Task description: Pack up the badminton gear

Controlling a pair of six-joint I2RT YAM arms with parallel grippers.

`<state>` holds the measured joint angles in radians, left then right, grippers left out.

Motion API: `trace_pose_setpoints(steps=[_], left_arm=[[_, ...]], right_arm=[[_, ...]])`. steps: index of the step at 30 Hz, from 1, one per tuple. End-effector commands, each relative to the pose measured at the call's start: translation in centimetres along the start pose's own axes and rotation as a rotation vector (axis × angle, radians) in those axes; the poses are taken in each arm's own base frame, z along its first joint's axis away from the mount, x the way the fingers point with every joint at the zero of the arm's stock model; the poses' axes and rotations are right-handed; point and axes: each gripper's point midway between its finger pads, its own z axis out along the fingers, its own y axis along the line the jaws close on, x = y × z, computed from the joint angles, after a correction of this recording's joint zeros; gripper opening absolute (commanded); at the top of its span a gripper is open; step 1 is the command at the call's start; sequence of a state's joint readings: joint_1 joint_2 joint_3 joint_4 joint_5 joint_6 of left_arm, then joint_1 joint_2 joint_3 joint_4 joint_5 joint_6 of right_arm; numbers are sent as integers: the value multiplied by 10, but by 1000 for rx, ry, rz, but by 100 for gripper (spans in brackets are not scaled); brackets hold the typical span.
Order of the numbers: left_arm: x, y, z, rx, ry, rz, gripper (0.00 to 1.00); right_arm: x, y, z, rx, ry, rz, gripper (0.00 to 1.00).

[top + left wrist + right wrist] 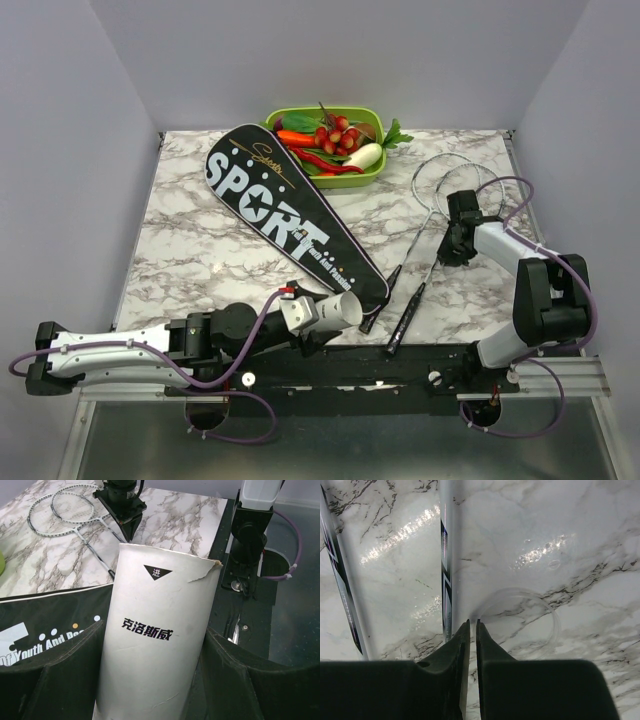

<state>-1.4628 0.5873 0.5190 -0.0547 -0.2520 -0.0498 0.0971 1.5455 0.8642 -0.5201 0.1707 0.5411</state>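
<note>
The left tool (320, 313) grips a white tube (156, 600) beside the black bag (268, 205). The right tool (473, 625), nearly closed and empty, hangs beside 2 racket shafts (446, 555) on the counter (550, 525).

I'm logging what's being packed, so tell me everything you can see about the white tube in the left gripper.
The tube is a white cylinder, cardboard by its look, with a black triangle and black Chinese characters printed on it. Its open rim is torn. The left gripper is shut on it, a black finger on each side. From above it lies roughly level, mouth rightward, beside the narrow end of the bag; contact there is unclear.
</note>
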Motion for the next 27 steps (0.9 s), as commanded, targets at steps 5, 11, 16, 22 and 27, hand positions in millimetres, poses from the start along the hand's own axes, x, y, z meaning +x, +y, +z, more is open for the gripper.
trace_pose_setpoints(steps=[5, 11, 16, 22, 27], left_arm=[[41, 7, -7, -102, 123, -152, 0], [38, 7, -8, -104, 118, -153, 0], [40, 7, -8, -105, 121, -155, 0], [41, 4, -5, -95, 141, -148, 0], [43, 0, 0, -77, 166, -137, 0]], right_arm=[[3, 0, 4, 5, 29, 4, 17], [7, 1, 6, -1, 46, 7, 7], [1, 2, -2, -11, 16, 12, 1], [-6, 5, -28, -65, -30, 10, 1], [-14, 13, -80, -207, -135, -9, 1]])
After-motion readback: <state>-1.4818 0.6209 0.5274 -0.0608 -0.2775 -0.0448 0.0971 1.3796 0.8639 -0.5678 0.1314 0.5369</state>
